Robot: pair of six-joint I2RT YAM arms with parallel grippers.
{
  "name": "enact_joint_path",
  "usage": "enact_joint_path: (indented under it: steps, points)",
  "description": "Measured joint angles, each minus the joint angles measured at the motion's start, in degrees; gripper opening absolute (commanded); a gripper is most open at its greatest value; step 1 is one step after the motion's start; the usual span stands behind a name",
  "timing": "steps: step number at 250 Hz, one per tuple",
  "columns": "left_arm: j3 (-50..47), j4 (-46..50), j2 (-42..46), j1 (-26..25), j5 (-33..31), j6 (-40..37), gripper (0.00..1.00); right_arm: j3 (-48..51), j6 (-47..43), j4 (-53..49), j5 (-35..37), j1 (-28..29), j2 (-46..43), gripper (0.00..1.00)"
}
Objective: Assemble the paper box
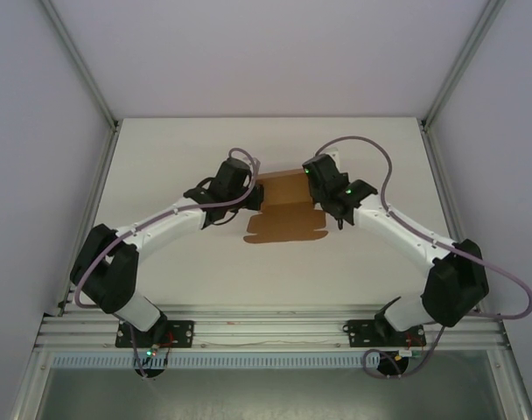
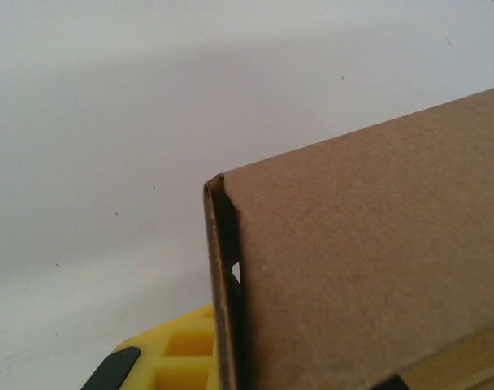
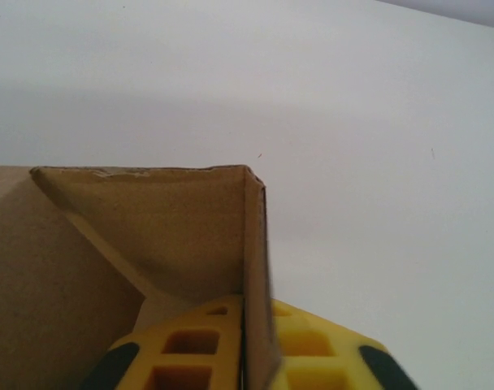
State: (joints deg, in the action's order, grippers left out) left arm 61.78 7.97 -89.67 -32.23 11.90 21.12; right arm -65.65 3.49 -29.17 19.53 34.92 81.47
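The paper box (image 1: 283, 214) is brown kraft cardboard, partly folded, in the middle of the white table. Its far walls stand up and a flat flap lies toward me. My left gripper (image 1: 255, 194) is at the box's left end. In the left wrist view a doubled side wall (image 2: 223, 276) stands against one yellow finger (image 2: 174, 357); the large panel (image 2: 369, 260) hides the other finger. My right gripper (image 1: 315, 185) holds the right end. There the upright wall (image 3: 257, 268) is pinched between both yellow fingers of my right gripper (image 3: 255, 317), with the box's inner corner (image 3: 174, 227) to its left.
The white table (image 1: 161, 271) stretches around the box on all sides. Grey enclosure walls and aluminium posts (image 1: 82, 79) frame the far corners. The metal rail (image 1: 266, 331) carrying both arm bases runs along the near edge.
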Motion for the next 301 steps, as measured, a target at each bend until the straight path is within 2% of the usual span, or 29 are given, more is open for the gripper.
enact_joint_path:
  steps: [23, 30, 75, 103, 122, 146, 176, 214, 260, 301]
  points:
    - [0.00, -0.55, -0.37, 0.07, -0.81, 0.02, 0.00, 2.25, -0.85, 0.00, -1.27, -0.55, -3.54, 0.59]
    - [0.00, -0.87, -0.48, 0.07, -0.83, 0.00, 0.00, 2.91, -0.87, 0.07, -2.14, -0.83, -5.07, 0.64]
    - [-0.46, -3.02, -0.59, 0.04, -0.79, -0.17, 0.00, 7.10, -2.16, 1.29, -10.91, -5.18, -18.62, 0.82]
    - [-1.22, -3.39, -0.57, 0.07, -0.79, -0.24, 0.00, 9.18, -1.25, 1.88, -14.38, -12.35, -26.38, 0.93]
    - [-1.49, -3.43, -0.57, 0.04, -0.72, -0.26, 0.00, 9.64, -0.70, 1.66, -15.89, -17.42, -28.37, 0.98]
    - [-1.53, -3.54, -0.46, 0.07, -0.33, -0.39, 0.00, 9.86, -0.02, 1.55, -19.56, -22.95, -27.43, 0.99]
    - [-2.29, -4.42, 0.48, 0.07, -0.31, -0.68, 0.00, 11.34, -0.09, 2.14, -26.84, -26.38, -22.38, 0.96]
    - [-2.97, -4.59, 0.83, 0.24, -0.76, -1.33, 0.00, 14.73, -1.25, 3.10, -39.67, -27.26, -15.96, 0.91]
    - [-3.21, -5.25, 0.83, 0.07, -0.15, -1.31, 0.00, 17.49, -4.26, 7.76, -57.18, -27.21, -15.50, 0.86]
    - [-3.19, -5.75, 0.83, 0.07, -0.04, -1.33, 0.00, 17.81, -5.75, 10.75, -66.60, -27.21, -15.54, 0.70]
